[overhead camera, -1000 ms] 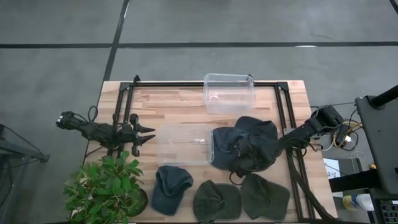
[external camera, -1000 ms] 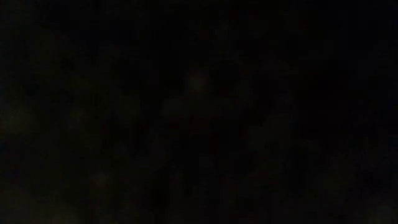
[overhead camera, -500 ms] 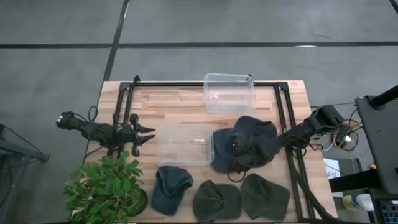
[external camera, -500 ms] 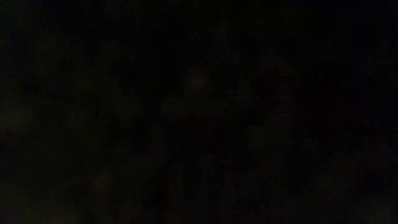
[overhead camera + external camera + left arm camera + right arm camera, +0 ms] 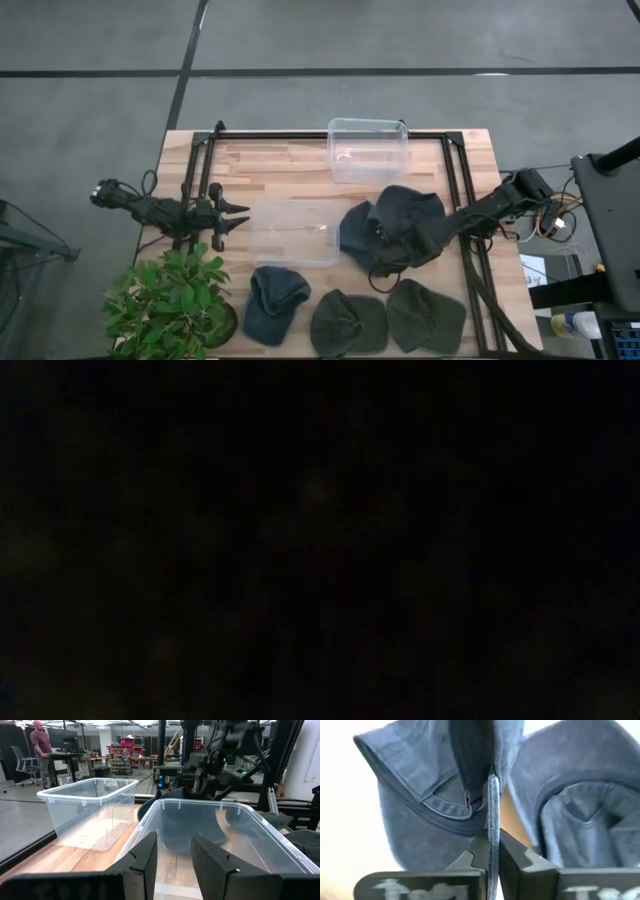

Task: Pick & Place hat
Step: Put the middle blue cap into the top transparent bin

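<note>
The right gripper (image 5: pixel 392 243) reaches across the wooden bench (image 5: pixel 300 165) from its right edge, and its jaws are pinched tight on a fold of the blue denim hat (image 5: pixel 362 235). In the right wrist view the two dark fingers (image 5: pixel 512 857) press against either side of a thin seam of that hat's cloth, with only the cloth between them, and the hat hangs open beyond them. The held hat sits just right of the nearer clear bin (image 5: pixel 296 232), its edge close to the bin's right wall; whether it touches the wall cannot be told. A second dark blue hat (image 5: pixel 415 215) lies just right of the held one, partly under the right arm.

The left gripper (image 5: pixel 232 216) waits just left of the nearer clear bin, pointing at it, jaws parted with nothing between them; the left wrist view shows its fingers (image 5: pixel 146 860) a gap apart before the bin's wall.

Another clear bin (image 5: pixel 368 149) stands beyond the nearer one, toward the bench's far edge. In front of the nearer bin lie a blue hat (image 5: pixel 274 303) and two green hats (image 5: pixel 349 322) (image 5: pixel 426 315), with a potted plant (image 5: pixel 172 300) to the front left. The low view is black.
</note>
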Available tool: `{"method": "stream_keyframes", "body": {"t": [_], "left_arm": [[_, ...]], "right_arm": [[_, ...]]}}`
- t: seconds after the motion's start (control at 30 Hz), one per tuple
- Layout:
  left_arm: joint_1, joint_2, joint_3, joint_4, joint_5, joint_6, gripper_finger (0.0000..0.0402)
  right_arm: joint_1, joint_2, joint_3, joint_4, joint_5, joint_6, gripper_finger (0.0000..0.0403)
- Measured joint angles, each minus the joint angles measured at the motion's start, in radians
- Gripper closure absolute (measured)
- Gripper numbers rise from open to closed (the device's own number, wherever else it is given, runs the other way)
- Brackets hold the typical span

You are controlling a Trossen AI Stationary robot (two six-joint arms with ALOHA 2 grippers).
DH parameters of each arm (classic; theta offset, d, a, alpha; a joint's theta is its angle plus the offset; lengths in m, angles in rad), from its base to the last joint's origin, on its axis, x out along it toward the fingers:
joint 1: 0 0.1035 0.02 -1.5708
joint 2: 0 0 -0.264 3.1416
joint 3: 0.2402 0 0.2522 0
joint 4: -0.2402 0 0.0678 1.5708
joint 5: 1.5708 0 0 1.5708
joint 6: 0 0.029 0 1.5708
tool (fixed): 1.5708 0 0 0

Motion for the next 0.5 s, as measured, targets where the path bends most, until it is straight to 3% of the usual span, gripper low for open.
{"method": "stream_keyframes", "body": {"t": [0.23, 0.5], "left_arm": [[0.000, 0.000, 0.000, 0.000, 0.002, 0.000, 0.0290], [0.000, 0.000, 0.000, 0.000, 0.001, 0.000, 0.0290]], "right_arm": [[0.001, 0.000, 0.229, -0.196, 0.095, -0.125, 0.0391], [-0.002, 0.000, 0.471, -0.356, 0.273, -0.446, 0.0391]]}}
